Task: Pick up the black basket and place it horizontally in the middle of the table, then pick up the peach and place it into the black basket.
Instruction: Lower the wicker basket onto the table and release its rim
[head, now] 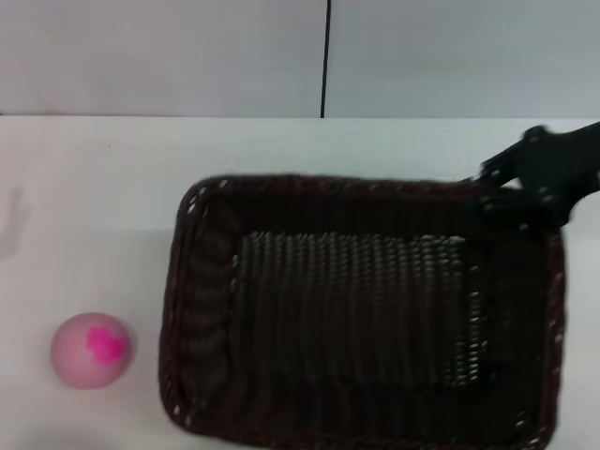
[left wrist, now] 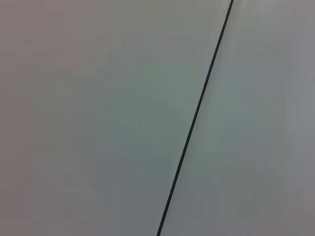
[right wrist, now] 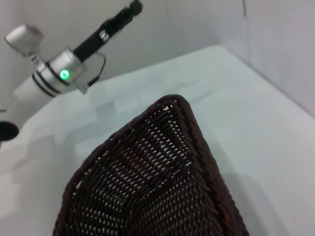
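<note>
The black basket (head: pixel 361 309) is a large dark woven rectangle lying lengthwise across the white table (head: pixel 94 187), its open side up. My right gripper (head: pixel 514 190) is at its far right corner, fingers astride the braided rim and shut on it. The right wrist view shows the basket's rim and inner wall (right wrist: pixel 162 167) close up. The peach (head: pixel 91 350), pale pink with a magenta blotch, sits on the table left of the basket, apart from it. My left arm is out of the head view. Its gripper (right wrist: pixel 130 10) shows far off in the right wrist view, raised above the table.
A grey wall with a dark vertical seam (head: pixel 326 56) stands behind the table's far edge. The left wrist view shows only this wall and its seam (left wrist: pixel 197 113). The basket's near rim reaches the bottom of the head view.
</note>
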### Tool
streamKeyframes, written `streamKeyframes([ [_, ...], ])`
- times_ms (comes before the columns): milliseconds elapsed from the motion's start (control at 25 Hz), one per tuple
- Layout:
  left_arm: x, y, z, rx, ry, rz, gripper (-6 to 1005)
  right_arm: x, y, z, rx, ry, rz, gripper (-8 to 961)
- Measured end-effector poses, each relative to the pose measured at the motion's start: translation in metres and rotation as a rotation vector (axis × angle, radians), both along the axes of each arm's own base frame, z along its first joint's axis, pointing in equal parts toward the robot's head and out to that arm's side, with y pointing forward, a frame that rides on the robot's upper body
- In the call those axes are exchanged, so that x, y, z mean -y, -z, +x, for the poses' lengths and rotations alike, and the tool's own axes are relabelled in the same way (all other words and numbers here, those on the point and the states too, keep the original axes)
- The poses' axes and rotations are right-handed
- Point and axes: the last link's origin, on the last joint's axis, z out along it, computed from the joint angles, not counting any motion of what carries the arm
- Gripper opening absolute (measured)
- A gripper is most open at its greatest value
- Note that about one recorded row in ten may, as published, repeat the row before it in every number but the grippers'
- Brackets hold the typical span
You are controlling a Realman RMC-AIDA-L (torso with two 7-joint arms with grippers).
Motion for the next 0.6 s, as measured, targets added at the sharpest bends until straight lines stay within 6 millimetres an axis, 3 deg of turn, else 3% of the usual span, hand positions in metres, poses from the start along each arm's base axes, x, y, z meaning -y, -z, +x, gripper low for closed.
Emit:
streamKeyframes([
  [80,0.0,0.0,0.0,0.0,0.0,-0.002,859,0.001,0.02,-0.003,0.011,-0.015,-0.016,191],
  [240,0.0,0.002,0.001,0.001,0.004,-0.012,857,0.002,0.038,-0.004,0.025,-0.018,-0.03,190],
  [600,-0.001,0.003,0.001,0.004,0.005,-0.016,850,0.002,0.051,-0.004,0.015,-0.021,-0.054,189],
])
